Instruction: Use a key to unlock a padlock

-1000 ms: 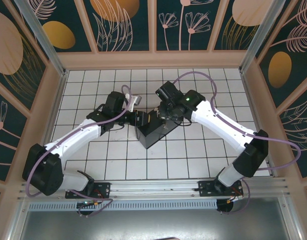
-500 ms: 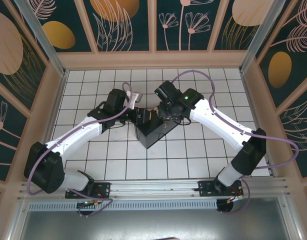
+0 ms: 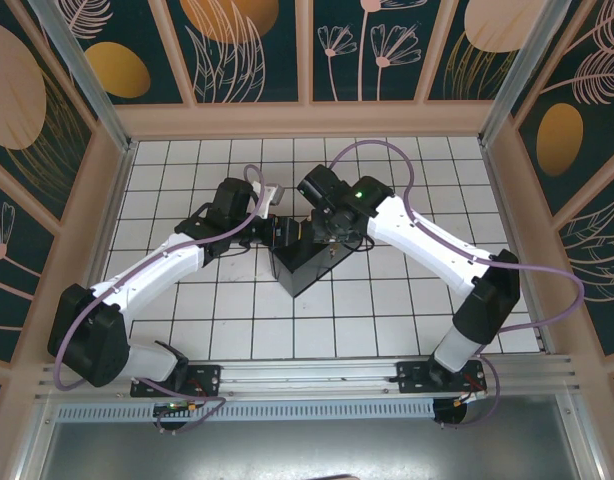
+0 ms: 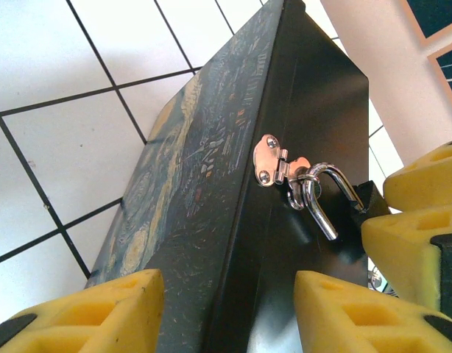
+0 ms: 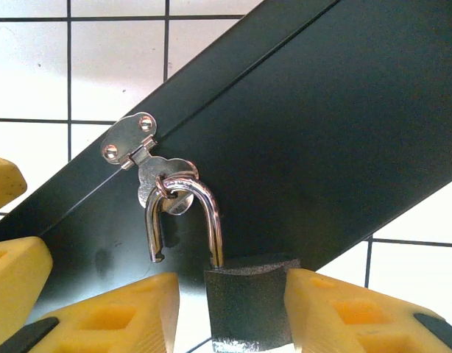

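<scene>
The padlock [image 5: 248,305] has a dark grey body, and its silver shackle [image 5: 207,209] hangs through the hasp [image 5: 130,140] of the dark box [image 5: 322,125]. One shackle leg stands free of the body, so the lock is open. My right gripper [image 5: 232,287] is open, its yellow fingers either side of the padlock body with a gap on the left. My left gripper [image 4: 222,309] is half open at the box [image 4: 211,184] edge, one finger on the painted lid side and one on the dark front. The shackle [image 4: 325,202] also shows there. The key is hidden.
The box [image 3: 312,265] stands mid-table on white tiles with both grippers, left [image 3: 275,230] and right [image 3: 322,232], meeting over it. Wooden walls [image 3: 307,122] ring the floor. Open tiles lie to the front and both sides.
My right gripper has gone from shut to open, and its arm has shifted slightly left and back. The left arm and the box have barely moved.
</scene>
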Robot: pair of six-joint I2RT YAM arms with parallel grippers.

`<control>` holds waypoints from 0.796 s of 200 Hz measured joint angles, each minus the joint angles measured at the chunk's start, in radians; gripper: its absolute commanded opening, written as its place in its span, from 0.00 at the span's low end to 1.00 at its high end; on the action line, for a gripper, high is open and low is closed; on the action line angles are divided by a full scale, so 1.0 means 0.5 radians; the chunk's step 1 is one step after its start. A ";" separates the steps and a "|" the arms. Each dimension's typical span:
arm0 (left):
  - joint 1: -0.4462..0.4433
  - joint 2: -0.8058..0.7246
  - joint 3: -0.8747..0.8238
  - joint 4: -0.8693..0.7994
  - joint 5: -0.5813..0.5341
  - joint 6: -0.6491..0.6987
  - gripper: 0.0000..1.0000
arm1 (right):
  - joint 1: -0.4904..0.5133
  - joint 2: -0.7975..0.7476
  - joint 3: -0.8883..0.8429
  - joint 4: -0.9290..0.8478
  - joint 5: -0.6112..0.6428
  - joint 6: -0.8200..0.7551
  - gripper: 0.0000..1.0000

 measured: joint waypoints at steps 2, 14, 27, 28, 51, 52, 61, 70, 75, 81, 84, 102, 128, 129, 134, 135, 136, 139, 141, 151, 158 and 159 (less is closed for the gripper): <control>0.000 0.000 0.000 0.000 0.000 0.000 0.50 | 0.000 0.000 0.000 0.000 0.000 -0.003 0.44; 0.000 -0.001 0.000 0.000 -0.001 0.000 0.50 | -0.001 0.000 0.000 -0.001 0.002 -0.006 0.43; 0.000 -0.004 0.000 0.000 -0.002 0.000 0.50 | -0.002 0.000 0.001 -0.002 0.011 -0.011 0.43; 0.000 -0.004 0.000 -0.001 -0.002 0.000 0.50 | -0.002 0.000 0.001 -0.002 0.012 -0.010 0.43; 0.000 -0.021 0.000 -0.007 -0.008 0.000 0.50 | -0.002 0.000 0.011 -0.021 0.024 -0.011 0.43; 0.000 -0.023 0.000 -0.008 -0.008 0.000 0.50 | -0.002 0.000 0.011 -0.023 0.024 -0.011 0.43; 0.000 -0.028 0.000 -0.007 -0.008 0.000 0.50 | -0.002 0.000 0.018 -0.034 0.026 -0.011 0.43; -0.001 -0.034 -0.001 -0.007 -0.008 0.000 0.49 | -0.002 0.000 0.023 -0.046 0.031 -0.011 0.43; 0.000 -0.036 -0.001 -0.007 -0.007 0.000 0.50 | -0.002 0.000 0.024 -0.052 0.032 -0.011 0.44; 0.000 -0.037 -0.001 -0.007 -0.007 0.000 0.49 | -0.002 0.000 0.024 -0.058 0.034 -0.011 0.44; 0.000 -0.037 -0.001 -0.007 -0.007 0.000 0.50 | -0.002 0.000 0.024 -0.062 0.035 -0.011 0.44; 0.000 -0.037 -0.005 -0.007 -0.006 0.000 0.49 | -0.006 0.000 0.023 -0.065 0.032 -0.013 0.45; 0.000 -0.037 -0.008 -0.007 -0.006 -0.001 0.49 | -0.021 0.000 0.002 -0.059 0.029 -0.020 0.45; -0.001 -0.037 -0.008 -0.006 -0.006 -0.001 0.50 | -0.021 0.000 0.001 -0.059 0.029 -0.020 0.45; 0.000 -0.037 -0.008 -0.006 -0.006 0.000 0.49 | -0.025 0.000 -0.005 -0.059 0.028 -0.020 0.45; 0.000 -0.037 -0.008 -0.006 -0.006 0.000 0.49 | -0.026 0.000 -0.006 -0.059 0.028 -0.020 0.45; 0.000 -0.037 -0.008 -0.007 -0.006 0.000 0.49 | -0.027 0.000 -0.007 -0.058 0.028 -0.020 0.45; 0.000 -0.038 -0.008 -0.006 -0.005 0.000 0.49 | -0.028 0.000 -0.011 -0.056 0.028 -0.020 0.44; 0.000 -0.038 -0.008 -0.006 -0.005 0.000 0.49 | -0.030 0.000 -0.015 -0.052 0.028 -0.021 0.44; 0.000 -0.039 -0.009 -0.006 0.002 0.000 0.49 | -0.034 -0.002 -0.039 -0.034 0.022 -0.021 0.43; 0.000 -0.041 -0.011 -0.007 0.009 0.000 0.49 | -0.037 -0.002 -0.057 -0.021 0.014 -0.024 0.41; 0.000 -0.042 -0.011 -0.006 0.011 0.000 0.49 | -0.037 -0.002 -0.059 -0.020 0.014 -0.025 0.41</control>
